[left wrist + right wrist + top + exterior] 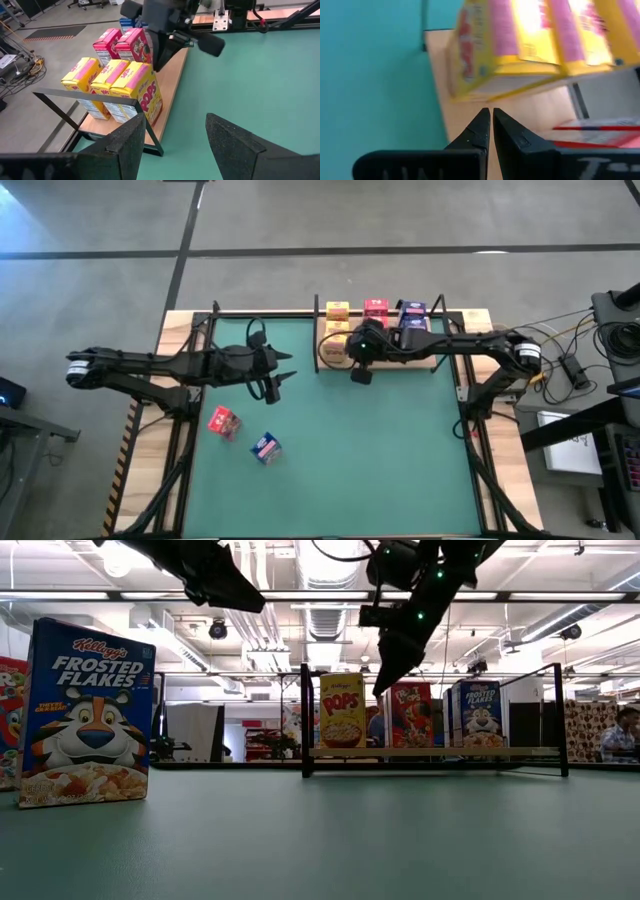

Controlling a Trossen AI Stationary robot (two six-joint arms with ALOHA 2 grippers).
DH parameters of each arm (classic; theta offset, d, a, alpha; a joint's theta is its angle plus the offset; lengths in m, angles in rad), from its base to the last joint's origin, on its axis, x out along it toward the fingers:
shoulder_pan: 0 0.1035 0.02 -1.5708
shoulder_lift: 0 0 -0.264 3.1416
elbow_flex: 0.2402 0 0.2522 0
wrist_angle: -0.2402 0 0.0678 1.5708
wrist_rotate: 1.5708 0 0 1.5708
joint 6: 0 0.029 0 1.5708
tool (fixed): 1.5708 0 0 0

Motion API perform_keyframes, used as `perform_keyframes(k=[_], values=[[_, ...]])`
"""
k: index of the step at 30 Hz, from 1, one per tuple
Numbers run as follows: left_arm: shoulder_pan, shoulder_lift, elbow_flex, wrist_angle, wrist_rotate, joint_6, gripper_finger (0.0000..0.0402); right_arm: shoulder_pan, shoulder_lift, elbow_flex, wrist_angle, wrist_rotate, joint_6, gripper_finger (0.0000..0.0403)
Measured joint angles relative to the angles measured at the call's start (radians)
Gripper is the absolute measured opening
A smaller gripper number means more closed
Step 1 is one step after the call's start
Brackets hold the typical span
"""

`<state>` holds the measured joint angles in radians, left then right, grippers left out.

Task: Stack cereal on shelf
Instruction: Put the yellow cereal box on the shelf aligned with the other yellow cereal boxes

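Cereal boxes stand on the shelf [470, 317] at upper centre; a red box [224, 423] and blue box [265, 447] wait lower left on the tabletop [380, 450]. Light, stiff, crushable: grip across the narrow sides. Left gripper [277, 383] jaws apart, empty; right gripper [360, 374] jaws together.

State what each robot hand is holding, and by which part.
Nothing is held. The left hand is open above the green mat; the right hand is shut and empty beside the yellow cardboard cereal boxes.
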<state>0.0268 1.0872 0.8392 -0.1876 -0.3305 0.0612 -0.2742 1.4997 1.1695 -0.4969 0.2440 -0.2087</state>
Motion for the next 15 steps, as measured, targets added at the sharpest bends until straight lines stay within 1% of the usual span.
perform_keyframes(k=[5, 9, 11, 15], values=[[0.0, 0.019, 0.0, 0.0, 0.0, 0.0, 0.0192, 0.044, -0.006, -0.006, 0.021, -0.085, 0.007, 0.0012], [0.0, 0.024, 0.0, 0.001, 0.0, 0.002, 0.0192, 0.082, -0.007, -0.031, 0.126, -0.088, 0.026, 0.0012], [0.0, 0.024, 0.0, 0.001, 0.0, 0.003, 0.0192, 0.098, -0.007, -0.054, 0.192, -0.069, 0.026, 0.0012], [0.0, 0.024, 0.0, 0.001, 0.0, 0.007, 0.0192, 0.115, -0.007, -0.1, 0.29, 0.072, 0.01, 0.0012]])
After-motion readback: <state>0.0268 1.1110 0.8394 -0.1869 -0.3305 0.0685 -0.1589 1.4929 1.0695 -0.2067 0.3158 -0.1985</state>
